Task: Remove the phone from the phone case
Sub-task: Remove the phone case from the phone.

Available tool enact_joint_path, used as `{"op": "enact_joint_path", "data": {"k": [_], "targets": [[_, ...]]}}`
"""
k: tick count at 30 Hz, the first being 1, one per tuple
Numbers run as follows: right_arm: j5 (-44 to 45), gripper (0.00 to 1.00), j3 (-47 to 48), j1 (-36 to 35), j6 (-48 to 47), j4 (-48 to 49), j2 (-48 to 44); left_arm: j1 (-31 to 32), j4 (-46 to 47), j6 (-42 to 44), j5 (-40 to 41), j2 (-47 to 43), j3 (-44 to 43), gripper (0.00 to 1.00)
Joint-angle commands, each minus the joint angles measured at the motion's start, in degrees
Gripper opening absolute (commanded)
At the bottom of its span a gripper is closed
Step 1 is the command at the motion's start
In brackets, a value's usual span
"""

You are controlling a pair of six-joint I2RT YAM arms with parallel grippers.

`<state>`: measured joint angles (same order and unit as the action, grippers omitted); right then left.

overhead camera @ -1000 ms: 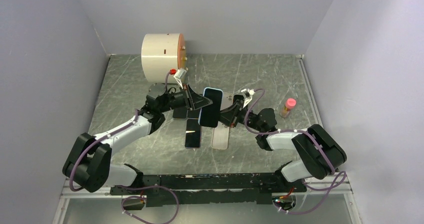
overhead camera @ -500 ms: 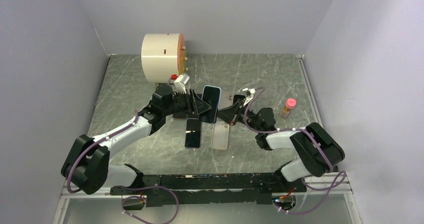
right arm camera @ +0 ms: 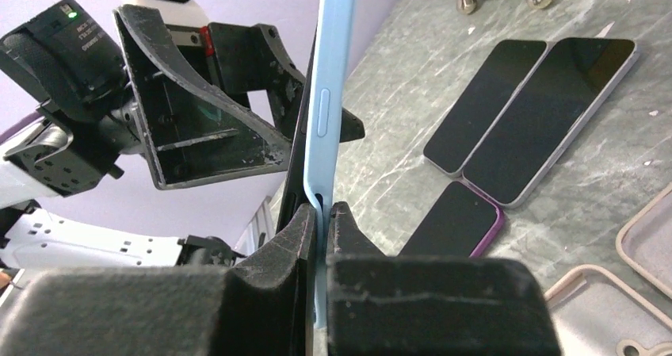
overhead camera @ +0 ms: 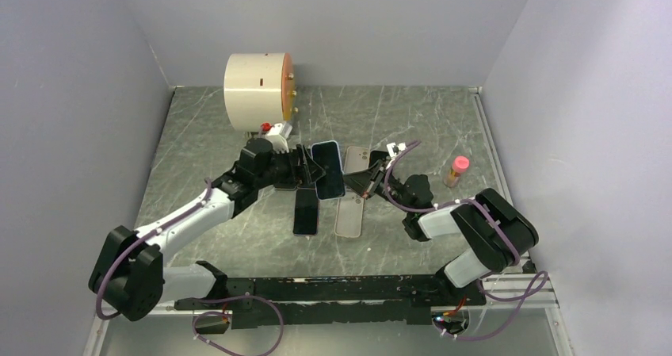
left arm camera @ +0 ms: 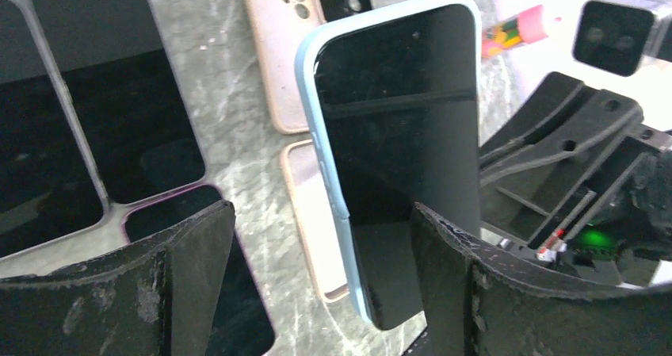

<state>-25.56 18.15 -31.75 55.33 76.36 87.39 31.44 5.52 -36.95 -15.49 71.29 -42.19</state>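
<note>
Marble table (overhead camera: 412, 110) | right claw (right arm camera: 322, 212) pinching cased phone (left arm camera: 396, 134) | left claw (left arm camera: 317, 213) apart, straddling it

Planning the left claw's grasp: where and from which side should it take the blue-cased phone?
Likely its long edges, from the screen side: the blue-cased phone is held screen mostly up, right claw pinching its right long edge, open left claw facing its screen.

A white drum (overhead camera: 255, 90) with an orange-rimmed face sits at the far left of the grey marbled table (overhead camera: 444, 118). A small bottle (overhead camera: 456, 170) with a pink cap stands upright near the right edge. Mid-table, a dark phone (overhead camera: 306, 212) lies flat, screen up, just beside an empty beige case (overhead camera: 349, 216) on its right.
</note>
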Motion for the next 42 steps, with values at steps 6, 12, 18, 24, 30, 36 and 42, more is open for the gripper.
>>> {"op": "enact_joint_path", "data": {"k": [6, 12, 18, 24, 30, 36, 42], "targets": [[7.2, 0.00, 0.3, -2.1, -0.5, 3.7, -7.4, 3.9, -13.9, 6.2, 15.4, -5.1, -4.8, 0.93], [9.1, 0.00, 0.2, -3.1, -0.3, 0.8, -7.7, 6.9, -18.5, 6.9, 21.0, -5.5, -8.0, 0.94], [11.5, 0.00, 0.9, -4.8, -0.2, -1.5, -6.2, 13.2, -23.7, 9.1, 27.0, -3.5, -13.3, 0.94], [13.9, 0.00, 1.5, -6.1, -2.2, -6.0, -7.0, 16.6, -28.9, 9.4, 35.0, -2.5, -15.8, 0.94], [17.8, 0.00, 1.8, -7.1, -4.7, -12.3, -8.5, 20.4, -31.5, 11.6, 38.2, -0.7, -18.3, 0.94], [20.4, 0.00, 3.3, -7.8, -4.9, -19.3, -11.0, 25.9, -31.2, 16.6, 42.3, 2.6, -20.2, 0.90], [21.8, 0.00, 5.8, -8.4, -4.8, -28.5, -15.0, 31.5, -28.9, 22.9, 46.1, 6.8, -20.9, 0.89]]}}
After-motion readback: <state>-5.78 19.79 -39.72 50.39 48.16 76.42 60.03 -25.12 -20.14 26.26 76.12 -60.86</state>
